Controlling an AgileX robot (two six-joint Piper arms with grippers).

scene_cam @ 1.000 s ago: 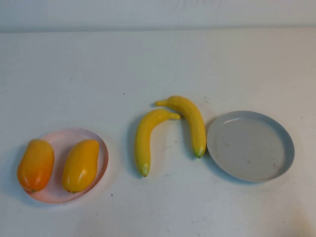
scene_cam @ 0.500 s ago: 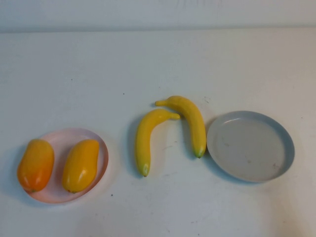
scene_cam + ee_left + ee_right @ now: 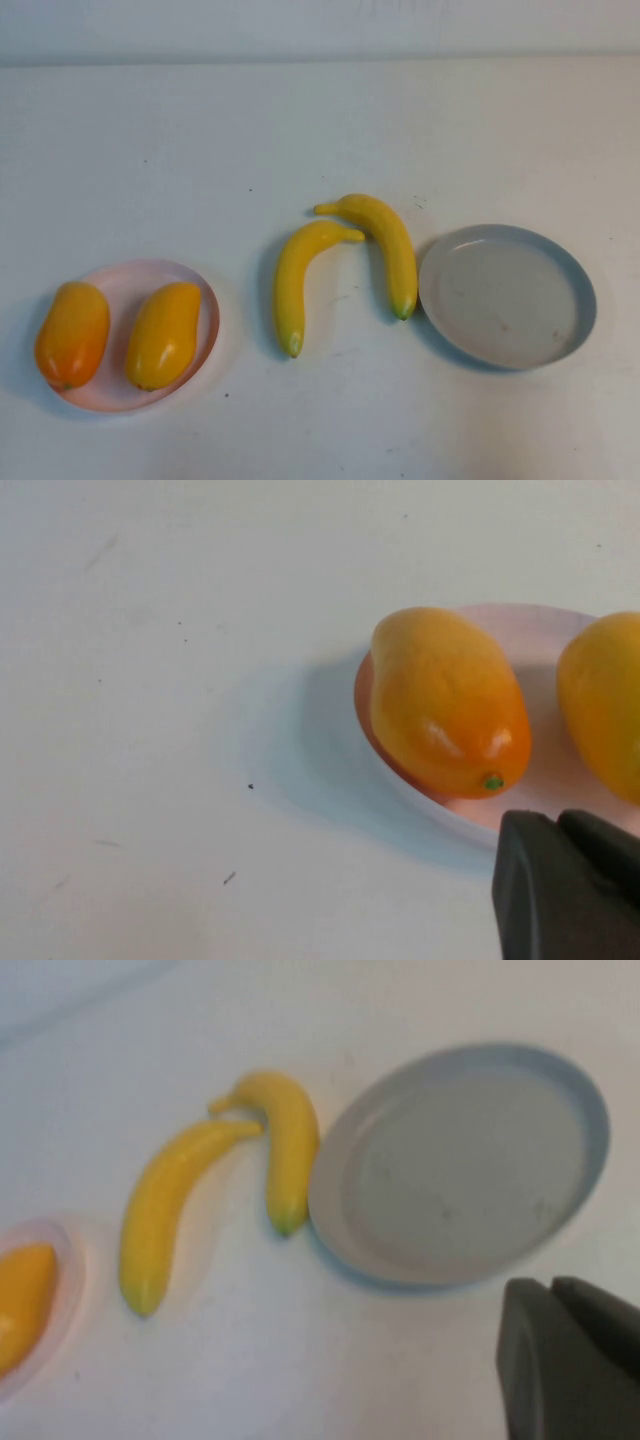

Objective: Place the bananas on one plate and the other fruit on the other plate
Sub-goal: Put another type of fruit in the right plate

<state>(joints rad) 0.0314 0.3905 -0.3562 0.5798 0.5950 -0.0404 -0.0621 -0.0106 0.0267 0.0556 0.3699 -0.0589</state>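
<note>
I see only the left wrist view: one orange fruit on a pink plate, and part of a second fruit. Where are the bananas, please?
Observer: Both bananas lie on the table, between the pink plate and a grey plate.
Operator: Does the grey plate hold anything?
Observer: No. One banana's tip lies close to its rim.
Operator: Where are the claws?
Observer: Neither shows in the high view. The left claw is by the pink plate's edge; the right claw is near the grey plate.
</note>
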